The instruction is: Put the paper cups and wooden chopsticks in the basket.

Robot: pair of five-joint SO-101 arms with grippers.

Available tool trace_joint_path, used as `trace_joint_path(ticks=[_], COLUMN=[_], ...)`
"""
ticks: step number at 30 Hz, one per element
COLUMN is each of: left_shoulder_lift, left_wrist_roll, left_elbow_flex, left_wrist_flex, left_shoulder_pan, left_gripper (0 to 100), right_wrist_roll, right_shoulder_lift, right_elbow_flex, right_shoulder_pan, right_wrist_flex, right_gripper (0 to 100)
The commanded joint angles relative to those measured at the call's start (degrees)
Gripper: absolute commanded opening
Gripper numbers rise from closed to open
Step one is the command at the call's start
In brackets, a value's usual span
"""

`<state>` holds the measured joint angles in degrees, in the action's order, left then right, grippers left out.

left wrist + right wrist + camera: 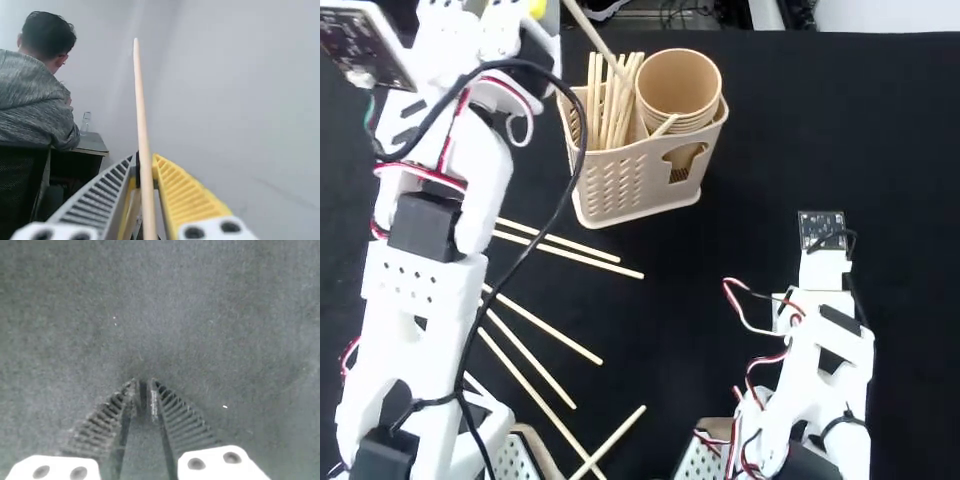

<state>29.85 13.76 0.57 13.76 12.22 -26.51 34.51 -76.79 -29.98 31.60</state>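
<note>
My left gripper point(144, 161) is shut on a wooden chopstick point(140, 100) that sticks out past the fingertips, up toward a pale wall. From above, this chopstick point(590, 35) slants down toward the back left corner of the cream basket point(630, 175). Several chopsticks point(608, 95) stand in the basket's left part, and a stack of paper cups point(678, 85) stands in its right part. More loose chopsticks point(565, 250) lie on the black mat beside the left arm. My right gripper point(144, 387) is shut on nothing, close over bare mat at the front right.
The left arm point(430, 230) stretches along the table's left side, its black cable point(545, 215) draped over the loose chopsticks. The right arm point(820, 340) sits low at the front right. Bare black mat point(840, 130) lies right of the basket.
</note>
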Motion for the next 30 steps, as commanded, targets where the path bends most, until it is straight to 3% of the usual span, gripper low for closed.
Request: trace_joint_path(ticks=[1, 10, 17, 23, 30], left_shoulder_lift=[0.18, -4.57, -5.27, -4.66, -4.66], left_wrist_roll=[-2.02, -4.04, -3.87, 5.19, 5.71], left_elbow_flex=[-2.86, -0.48, -0.22, -1.89, -2.42], left_wrist_flex=[-0.97, -1.32, -1.32, -0.88, -0.88], left_shoulder_pan=[3.21, 4.97, 0.75, -0.31, -4.26], left_gripper=[3, 3, 3, 3, 3], right_wrist_roll=[-0.44, -0.44, -0.44, -0.44, -0.44], right_shoulder_lift=[1.45, 1.45, 1.45, 1.45, 1.45], right_elbow_flex=[0.22, 0.22, 0.22, 0.22, 0.22], right_shoulder_pan=[0.53, 0.53, 0.53, 0.53, 0.53], right_wrist_flex=[-0.70, -0.70, -0.79, -0.79, -0.79], right_gripper=[5.4, 5.4, 5.4, 5.4, 5.4])
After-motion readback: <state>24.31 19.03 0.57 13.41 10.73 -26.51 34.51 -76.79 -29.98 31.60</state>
